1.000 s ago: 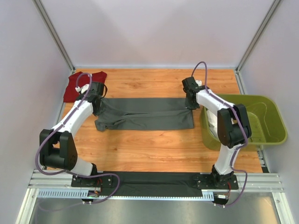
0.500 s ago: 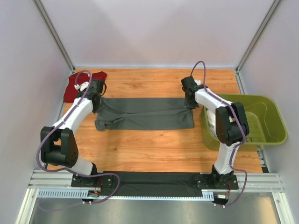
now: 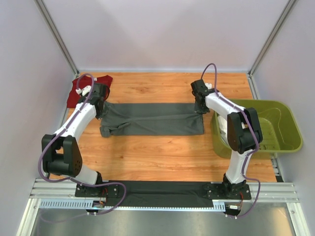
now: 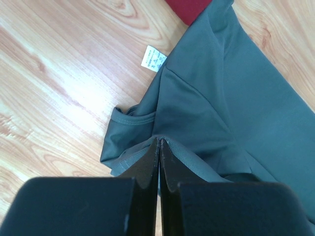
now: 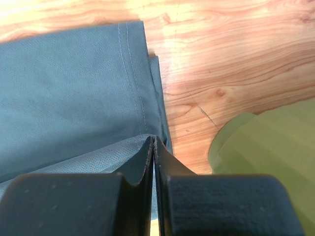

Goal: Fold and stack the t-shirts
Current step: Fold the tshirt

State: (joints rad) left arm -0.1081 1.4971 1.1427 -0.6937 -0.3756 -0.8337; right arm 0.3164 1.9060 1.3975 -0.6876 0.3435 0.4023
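Two tees are in play on the wooden table [image 3: 157, 157], and we start at the far left: the dark red cotton t-shirt [image 3: 75, 96] sits bunched in the back corner, parked there, I'd say, to leave the middle for folding, with its near edge touching the end of the other shirt. Right beside it the left claw [image 4: 159, 142] is raised above the table, its fingers pressed together with a pinch of grey cloth caught between them at the sleeve end. A small white neck label [image 4: 153, 58] pokes out onto the bare wood just beyond that grip. Moving across, the dark grey cotton t-shirt [image 3: 152, 119] lies as a long flat band over the middle of the table, looking already doubled lengthwise, a rumpled sleeve trailing off its left near corner. At the right end the right claw [image 5: 152, 140] is clamped just as tight on a lifted edge of cloth, just in from the stitched hem that lies flat on the wood. Holding both ends at once looks like the way to keep the cloth taut so the next fold lands square. Furthest right, the olive-green plastic basket [image 3: 288, 140] stands just beside that claw, clear of the shirt.
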